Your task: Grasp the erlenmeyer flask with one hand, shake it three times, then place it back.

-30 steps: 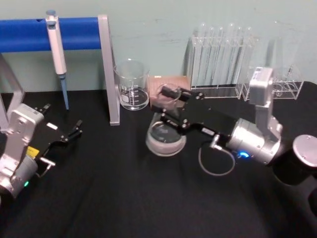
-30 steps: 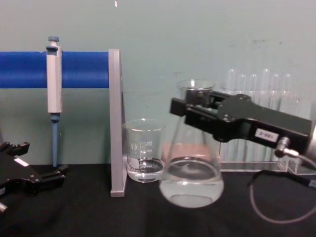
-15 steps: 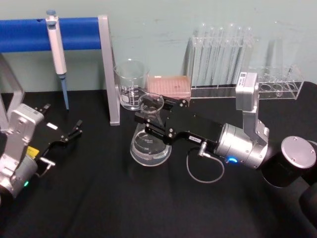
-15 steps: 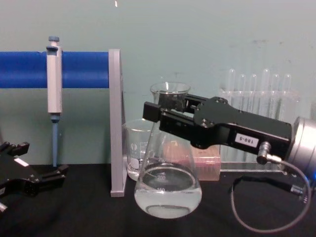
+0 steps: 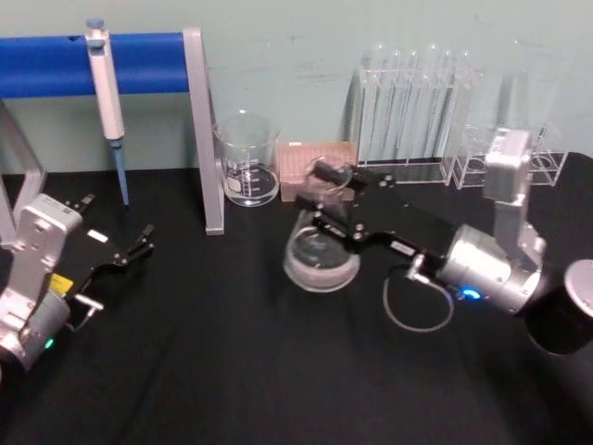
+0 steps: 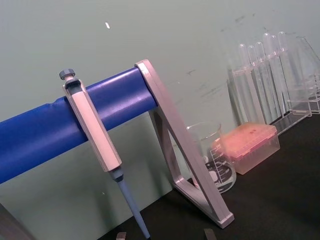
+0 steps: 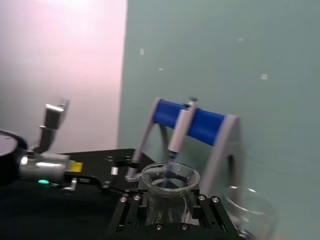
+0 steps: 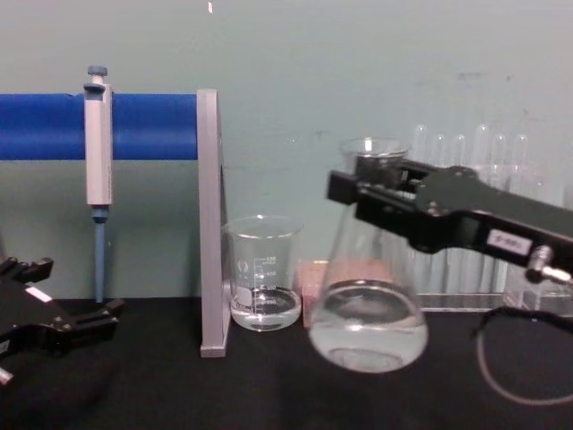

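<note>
Head view: I am seeing my right end effector [image 5: 326, 188] pinching the flask [image 5: 321, 260] by the neck, beside the beaker [image 5: 246, 159]. My left end effector [image 5: 116, 227] is held spread above the counter [image 5: 232, 371]. Chest view: the flask is hanging below the jaws, off the counter.

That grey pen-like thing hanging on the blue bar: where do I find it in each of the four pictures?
Head view: pipette, top left, hanging on the blue bar.
Chest view: pipette, upper left, well left of the erlenmeyer flask.
Left wrist view: pipette slanting across the bar, near the beaker.
Right wrist view: pipette on the bar, beyond the flask's rim.
Shared landmark: the blue bar.
</note>
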Action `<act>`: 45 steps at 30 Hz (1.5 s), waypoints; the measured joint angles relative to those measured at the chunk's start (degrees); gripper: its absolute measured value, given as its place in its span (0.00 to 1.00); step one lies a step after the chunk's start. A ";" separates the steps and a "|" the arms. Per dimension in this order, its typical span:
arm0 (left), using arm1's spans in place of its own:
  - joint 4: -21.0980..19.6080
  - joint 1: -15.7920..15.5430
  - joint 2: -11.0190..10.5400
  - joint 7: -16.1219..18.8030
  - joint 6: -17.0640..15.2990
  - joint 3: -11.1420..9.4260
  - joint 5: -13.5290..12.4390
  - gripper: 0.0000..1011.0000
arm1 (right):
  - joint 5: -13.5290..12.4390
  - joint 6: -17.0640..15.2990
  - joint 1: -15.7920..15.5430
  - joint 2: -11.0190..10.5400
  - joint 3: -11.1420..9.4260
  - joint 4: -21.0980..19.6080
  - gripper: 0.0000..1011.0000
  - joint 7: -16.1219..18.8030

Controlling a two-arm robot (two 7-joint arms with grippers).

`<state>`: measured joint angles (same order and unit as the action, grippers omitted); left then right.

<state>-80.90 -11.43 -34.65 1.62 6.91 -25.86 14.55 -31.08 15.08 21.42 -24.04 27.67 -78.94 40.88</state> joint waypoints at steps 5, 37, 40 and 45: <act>0.00 0.00 0.00 0.00 0.00 0.00 0.00 0.99 | 0.06 0.21 -1.26 -1.21 -1.94 -0.88 0.46 -1.83; 0.00 0.00 0.00 0.00 0.00 0.00 0.00 0.99 | 0.79 -0.18 -4.71 -1.94 -7.50 -2.56 0.46 -2.96; 0.00 0.00 0.00 0.00 0.00 0.00 0.00 0.99 | 0.37 -0.30 -4.10 -1.38 -6.61 -1.95 0.46 -2.03; 0.00 0.00 0.00 0.00 0.00 0.00 0.00 0.99 | 0.07 -0.35 -3.22 -0.63 -5.33 -1.02 0.46 -0.98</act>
<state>-80.90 -11.43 -34.65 1.62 6.91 -25.87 14.55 -31.01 14.73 18.20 -24.67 22.33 -79.96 39.90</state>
